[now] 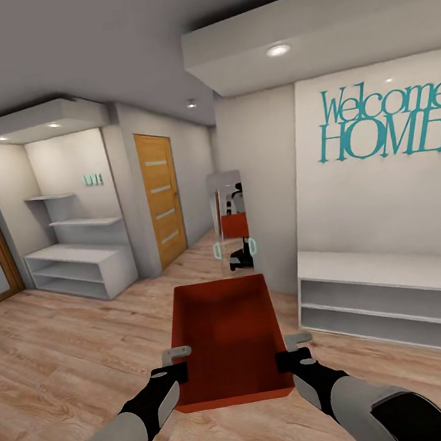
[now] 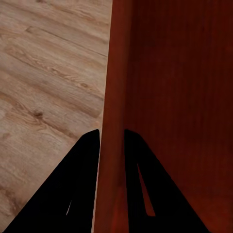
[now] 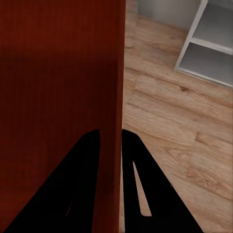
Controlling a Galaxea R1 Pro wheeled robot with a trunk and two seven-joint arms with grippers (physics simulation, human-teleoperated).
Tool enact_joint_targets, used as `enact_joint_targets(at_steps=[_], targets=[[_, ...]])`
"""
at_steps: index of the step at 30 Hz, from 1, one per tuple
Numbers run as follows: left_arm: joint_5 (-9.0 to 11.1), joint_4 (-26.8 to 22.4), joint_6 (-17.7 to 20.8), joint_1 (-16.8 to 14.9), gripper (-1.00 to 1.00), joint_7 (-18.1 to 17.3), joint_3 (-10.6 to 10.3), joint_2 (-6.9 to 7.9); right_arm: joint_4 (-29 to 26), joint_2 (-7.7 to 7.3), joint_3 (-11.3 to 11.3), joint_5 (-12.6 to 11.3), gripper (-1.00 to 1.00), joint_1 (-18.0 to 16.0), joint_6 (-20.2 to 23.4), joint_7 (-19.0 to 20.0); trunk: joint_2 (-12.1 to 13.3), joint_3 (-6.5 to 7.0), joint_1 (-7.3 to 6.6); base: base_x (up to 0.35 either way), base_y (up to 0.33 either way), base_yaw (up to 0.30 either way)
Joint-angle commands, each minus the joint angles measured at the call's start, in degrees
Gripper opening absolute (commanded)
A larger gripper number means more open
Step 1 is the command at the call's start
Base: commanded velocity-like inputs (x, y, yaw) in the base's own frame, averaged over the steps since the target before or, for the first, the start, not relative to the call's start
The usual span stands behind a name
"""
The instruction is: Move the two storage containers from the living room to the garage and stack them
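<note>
An orange-red open-top box (image 1: 224, 337) is held up in front of the robot, above the light wood-plank floor (image 1: 65, 364), its long sides running away from the camera and its inside bare. The left gripper (image 1: 170, 364) pinches the box's left wall near the close end, and the left wrist view shows its two dark fingers (image 2: 77, 189) clamped with the wall (image 2: 112, 97) between them, one outside and one inside the box. The right gripper (image 1: 295, 350) grips the right wall the same way; in the right wrist view its fingers (image 3: 77, 189) straddle that wall (image 3: 114, 73) and close on it. Straight ahead, beyond the box, a tall mirror (image 1: 230, 220) leans at a wall corner and reflects the robot and the box. To the right stands a low white bench shelf (image 1: 388, 296) under teal "Welcome HOME" lettering (image 1: 384, 121). To the left are a wooden door (image 1: 160, 197) and a white shelving nook (image 1: 78, 245).
</note>
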Motion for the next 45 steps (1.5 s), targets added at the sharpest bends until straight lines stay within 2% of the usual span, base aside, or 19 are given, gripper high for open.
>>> enact_joint_targets(at_steps=[1,14,45], targets=[[0.0,-0.1,0.4,0.0,-1.00,4.8,0.6,0.15,-0.1,-0.92,-0.9,-0.6,-1.00,0.0,-0.3,-0.4,0.0,-0.02,0.05,0.323,0.000,0.000],[0.0,-0.1,0.4,0.0,-1.00,4.8,0.7,0.15,-0.1,-0.75,-0.9,-0.6,-1.00,0.0,-0.4,-1.3,0.0,-0.02,0.05,0.323,0.000,0.025],[0.0,-0.1,0.4,0.0,-1.00,4.8,0.7,0.23,-0.1,-0.91,-0.9,-0.6,-1.00,0.0,-0.4,-1.3,0.0,-0.02,0.05,0.323,0.000,0.263]])
